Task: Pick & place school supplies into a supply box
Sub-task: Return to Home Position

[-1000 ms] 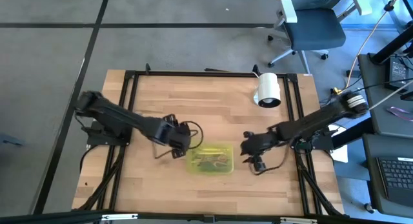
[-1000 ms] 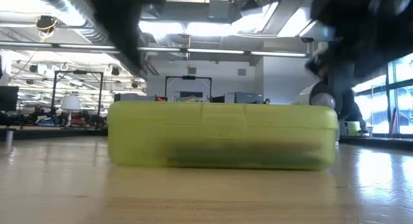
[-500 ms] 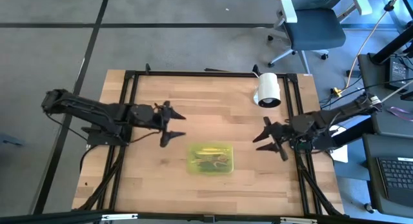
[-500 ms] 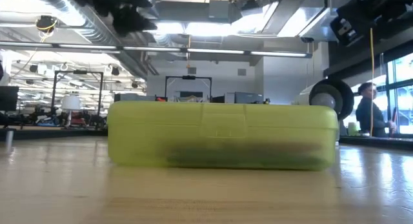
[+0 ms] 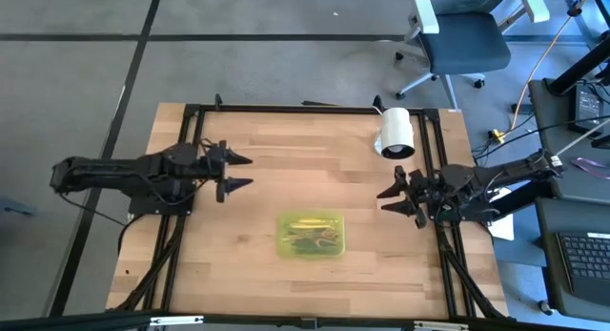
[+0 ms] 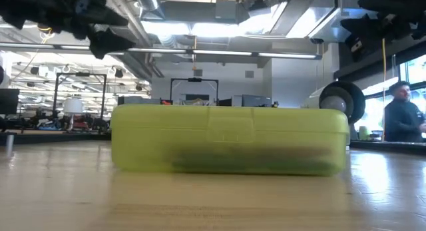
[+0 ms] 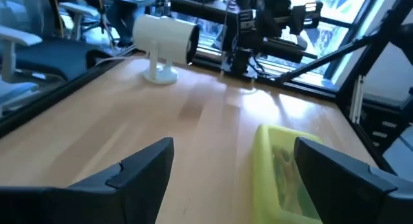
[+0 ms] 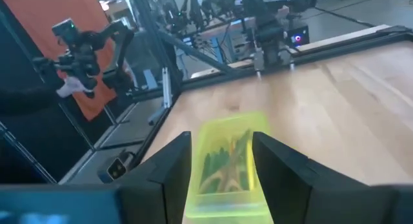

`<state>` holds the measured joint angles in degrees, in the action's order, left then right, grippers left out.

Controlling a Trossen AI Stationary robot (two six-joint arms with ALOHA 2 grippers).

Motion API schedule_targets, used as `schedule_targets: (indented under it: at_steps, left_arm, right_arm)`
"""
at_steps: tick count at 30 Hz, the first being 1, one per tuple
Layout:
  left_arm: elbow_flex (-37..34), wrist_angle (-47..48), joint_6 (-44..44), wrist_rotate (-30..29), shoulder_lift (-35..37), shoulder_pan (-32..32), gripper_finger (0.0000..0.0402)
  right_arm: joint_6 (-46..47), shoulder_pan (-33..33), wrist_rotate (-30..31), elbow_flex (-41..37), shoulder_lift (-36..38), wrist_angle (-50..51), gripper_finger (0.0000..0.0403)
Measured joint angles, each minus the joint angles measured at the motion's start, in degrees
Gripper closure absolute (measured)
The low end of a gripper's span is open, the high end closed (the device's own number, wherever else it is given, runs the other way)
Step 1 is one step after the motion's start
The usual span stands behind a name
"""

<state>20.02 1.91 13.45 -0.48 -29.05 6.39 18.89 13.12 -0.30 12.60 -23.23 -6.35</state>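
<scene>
The supply box [image 5: 311,234] is a closed translucent yellow-green case lying flat on its underside on the wooden table, also in the low view [image 6: 229,139]. Pens and pencils show dimly through its lid [image 8: 226,161]; no supplies lie loose outside it. My left gripper [image 5: 236,170] hovers open above the table's left side, well apart from the box [image 7: 287,174]. My right gripper [image 5: 388,195] hovers open by the table's right edge, also apart from the box. Neither holds anything.
A white cylindrical lamp on a stand [image 5: 396,133] stands near the table's far right corner, also in the left wrist view [image 7: 165,43]. A black metal frame [image 5: 191,121] borders the tabletop. Bare wood lies around the box. A person [image 6: 403,121] is in the room beyond.
Both grippers have left the box and risen. The left one has drawn back toward the table's left and far side, the right one toward the right edge, both now level and open. The box has stayed shut in place.
</scene>
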Motion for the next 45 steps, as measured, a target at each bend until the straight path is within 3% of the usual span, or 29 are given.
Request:
schedule_targets:
  at_steps: [10, 16, 25, 34, 39, 45]
  left_arm:
    - [-8.52, 1.08, 3.86, 3.41, 15.67, 7.64, 0.009]
    - [-12.58, 1.09, 6.91, 0.1, 21.22, 11.27, 0.009]
    - [-17.36, -0.49, 7.57, -1.01, 23.01, 14.73, 0.009]
    - [-19.55, -2.94, 7.3, 2.22, 23.21, 18.73, 0.009]
    - [-19.55, -3.6, 6.92, 5.87, 23.32, 20.49, 0.009]
    - [-19.55, -3.6, 4.55, 5.76, 23.31, 20.73, 0.009]
  right_arm:
    - [-2.48, -8.03, -5.49, -0.02, 7.62, 7.81, 0.0234]
    - [-2.36, -11.44, -5.43, -0.25, 12.36, 12.0, 0.0234]
    - [1.41, -13.04, -5.85, -11.81, 20.99, 0.5, 0.0234]
    - [0.45, -14.13, -3.71, -12.0, 23.18, 5.11, 0.0234]
    - [-6.57, -17.0, -0.56, -12.0, 23.18, 5.47, 0.0234]
    - [-16.2, -21.2, 0.48, -12.0, 23.18, 5.42, 0.0234]
